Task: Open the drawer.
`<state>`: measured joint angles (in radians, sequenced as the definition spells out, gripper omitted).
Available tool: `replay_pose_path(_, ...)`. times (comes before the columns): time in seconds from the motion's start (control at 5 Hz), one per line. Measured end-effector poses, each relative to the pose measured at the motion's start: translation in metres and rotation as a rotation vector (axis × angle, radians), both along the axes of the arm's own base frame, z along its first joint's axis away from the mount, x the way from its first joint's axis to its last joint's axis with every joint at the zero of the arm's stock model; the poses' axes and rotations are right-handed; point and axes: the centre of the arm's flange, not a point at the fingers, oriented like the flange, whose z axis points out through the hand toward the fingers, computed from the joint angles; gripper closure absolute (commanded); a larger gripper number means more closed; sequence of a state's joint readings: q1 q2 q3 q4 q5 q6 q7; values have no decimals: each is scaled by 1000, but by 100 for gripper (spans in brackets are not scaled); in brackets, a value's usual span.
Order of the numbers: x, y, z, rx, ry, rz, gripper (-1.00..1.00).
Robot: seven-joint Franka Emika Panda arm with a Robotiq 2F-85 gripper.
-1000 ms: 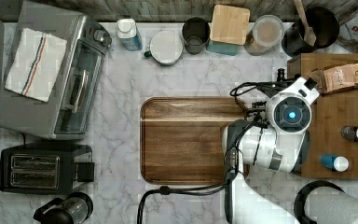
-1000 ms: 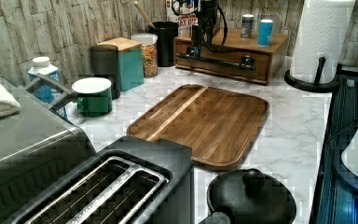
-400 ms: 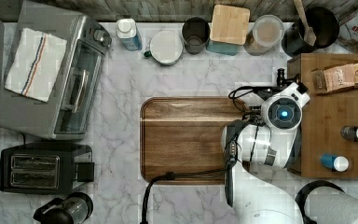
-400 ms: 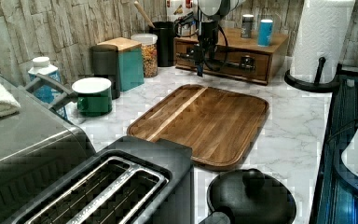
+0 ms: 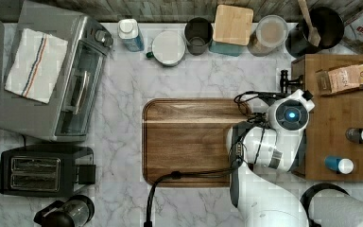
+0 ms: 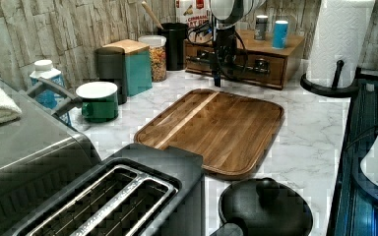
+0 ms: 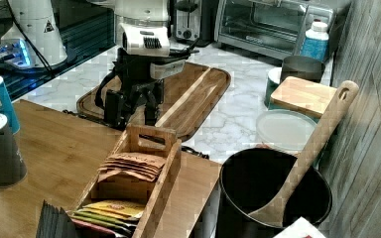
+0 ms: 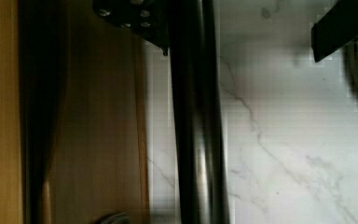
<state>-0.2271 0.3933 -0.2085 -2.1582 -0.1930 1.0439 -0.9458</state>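
Hanging over the drawer at the marble surface's edge, the gripper is straddling the black bar handle, fingers apart, presumably readying a pull.

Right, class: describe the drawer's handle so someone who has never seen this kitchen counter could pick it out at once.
Start at the low wooden cabinet by the stone wall, with two canisters on top. Its front holds a wide brown drawer, and across it runs the handle: a long black metal bar on posts. Unlike the darker wooden tray lying flat nearby, it stands off the drawer front, and the gripper hangs at it.
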Motion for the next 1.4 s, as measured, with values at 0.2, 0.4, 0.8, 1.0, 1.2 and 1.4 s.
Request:
replay_pose_path(0.2,0,3,7,38,-13,-42,-100)
replay_pose_path(0.4,-2,9,14,106,-29,-57,-100)
replay_pose_path(0.8,-14,24,20,169,-102,-13,-100)
replay_pose_path(1.0,-18,43,17,197,-130,-25,-100)
replay_pose_path(1.2,-16,73,17,226,-126,8,-100)
replay_pose_path(1.4,-12,111,18,252,-102,12,-100)
